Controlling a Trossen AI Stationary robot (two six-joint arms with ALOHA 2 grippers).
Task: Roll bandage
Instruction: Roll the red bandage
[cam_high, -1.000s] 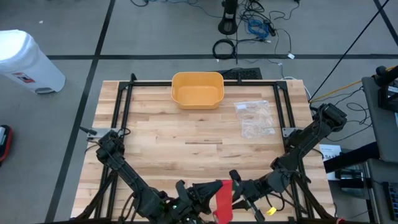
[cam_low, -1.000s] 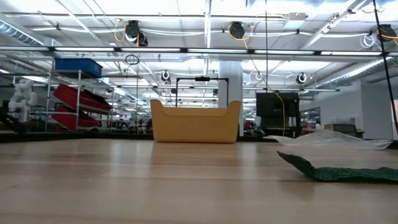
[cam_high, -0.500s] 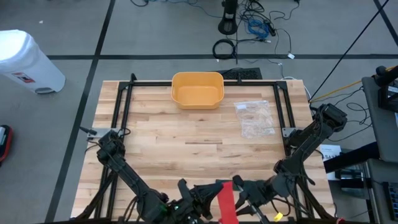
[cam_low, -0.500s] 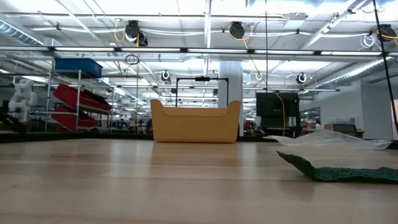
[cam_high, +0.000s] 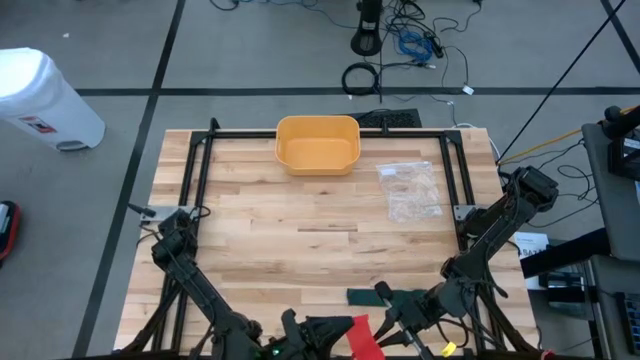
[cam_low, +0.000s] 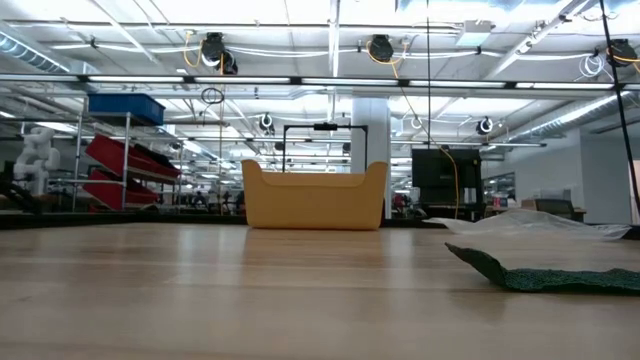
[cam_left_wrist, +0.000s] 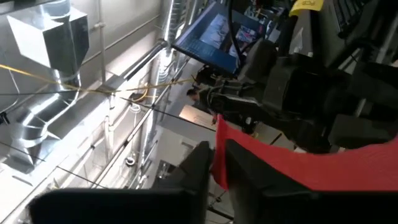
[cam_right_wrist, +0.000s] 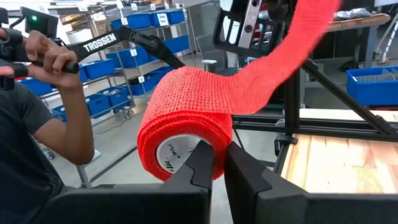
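The red bandage (cam_high: 364, 339) is held up above the table's near edge, between the two grippers. In the right wrist view, the right gripper (cam_right_wrist: 216, 163) is pinching its fingers (cam_right_wrist: 200, 169) together on the rim of the bandage roll (cam_right_wrist: 186, 118), whose hollow core is facing the camera, so its long axis is running along the gripper's reach. A loose strip (cam_right_wrist: 283, 50) is stretching away from the roll toward the left gripper (cam_left_wrist: 216, 163), whose fingers (cam_left_wrist: 198, 167) are sitting close together around the strip's end (cam_left_wrist: 219, 155). A person's arm (cam_right_wrist: 59, 99) is showing beyond the table. An orange bin (cam_high: 317, 144) and a plastic bag (cam_high: 409, 190) are resting on the wooden table (cam_high: 250, 230).
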